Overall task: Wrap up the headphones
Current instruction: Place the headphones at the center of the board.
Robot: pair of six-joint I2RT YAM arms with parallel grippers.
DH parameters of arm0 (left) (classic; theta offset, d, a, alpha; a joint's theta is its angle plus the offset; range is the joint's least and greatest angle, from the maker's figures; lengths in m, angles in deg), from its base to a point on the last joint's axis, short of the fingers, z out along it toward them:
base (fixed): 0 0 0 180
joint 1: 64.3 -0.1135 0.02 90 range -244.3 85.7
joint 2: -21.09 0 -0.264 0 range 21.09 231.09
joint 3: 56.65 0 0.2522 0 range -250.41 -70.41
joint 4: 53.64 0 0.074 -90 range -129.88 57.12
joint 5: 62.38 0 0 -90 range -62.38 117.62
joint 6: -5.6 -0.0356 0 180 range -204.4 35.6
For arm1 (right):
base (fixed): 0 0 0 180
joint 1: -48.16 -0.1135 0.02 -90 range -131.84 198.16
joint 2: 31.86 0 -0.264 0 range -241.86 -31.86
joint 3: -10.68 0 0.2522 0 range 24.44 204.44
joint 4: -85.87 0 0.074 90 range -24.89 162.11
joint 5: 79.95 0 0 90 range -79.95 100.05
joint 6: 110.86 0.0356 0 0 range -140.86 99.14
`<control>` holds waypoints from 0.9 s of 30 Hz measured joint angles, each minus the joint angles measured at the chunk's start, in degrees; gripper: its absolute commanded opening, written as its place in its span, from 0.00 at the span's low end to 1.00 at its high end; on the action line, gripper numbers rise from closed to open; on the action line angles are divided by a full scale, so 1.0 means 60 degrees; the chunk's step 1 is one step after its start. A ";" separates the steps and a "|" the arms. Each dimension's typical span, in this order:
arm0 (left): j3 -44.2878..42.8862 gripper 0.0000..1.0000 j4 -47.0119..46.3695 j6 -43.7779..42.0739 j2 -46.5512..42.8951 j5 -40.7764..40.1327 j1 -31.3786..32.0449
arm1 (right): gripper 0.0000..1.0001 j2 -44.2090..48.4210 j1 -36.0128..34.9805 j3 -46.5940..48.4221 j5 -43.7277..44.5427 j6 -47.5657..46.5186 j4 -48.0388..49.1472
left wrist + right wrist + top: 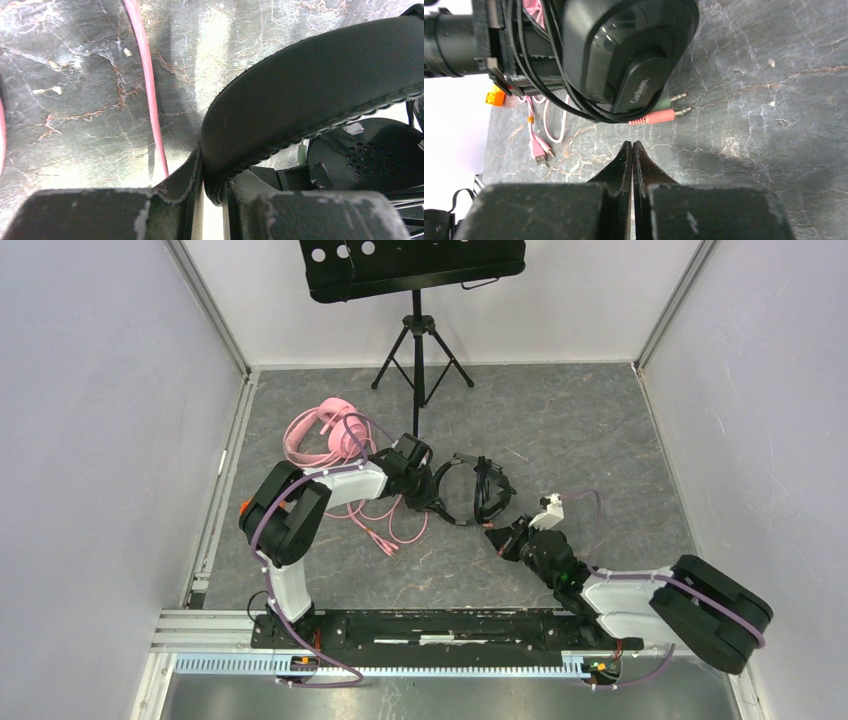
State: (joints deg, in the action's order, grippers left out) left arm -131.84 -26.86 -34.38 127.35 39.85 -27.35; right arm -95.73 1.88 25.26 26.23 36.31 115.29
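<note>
The left gripper [210,181] is clamped on the padded headband of the small black over-ear headphones [478,490], located mid-table over the grey marbled surface [560,430]. The right gripper [632,150] is fully closed and empty, near their jack plugs [664,114]. The pink padded headphones [322,432] lie behind the left arm, with their cable loose.

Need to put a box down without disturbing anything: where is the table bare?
Bare: the far right, between the music stand, the right wall and the right gripper; also the near strip between the pink cable and the arms' base rail. Crowded: left of centre, where pink headphones, black headphones and left gripper bunch together.
</note>
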 measured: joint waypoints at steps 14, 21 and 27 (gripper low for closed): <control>-0.0026 0.14 0.0033 0.0000 0.0015 0.0058 0.0000 | 0.00 -0.2138 -0.0011 0.0000 0.0364 0.0102 0.2568; -0.0076 0.14 0.0073 0.0000 0.0018 -0.0018 -0.0004 | 0.00 -0.3355 0.0015 0.0000 0.0627 0.0106 0.3927; -0.0248 0.14 0.0095 0.0004 0.0164 -0.0015 -0.0011 | 0.00 -0.3504 0.0047 -0.0018 0.0736 0.0098 0.4251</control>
State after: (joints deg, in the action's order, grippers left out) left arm -133.33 -26.30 -34.36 128.33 39.76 -27.41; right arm -116.76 2.16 25.15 30.65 36.90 140.80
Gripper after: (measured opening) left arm 0.211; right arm 0.004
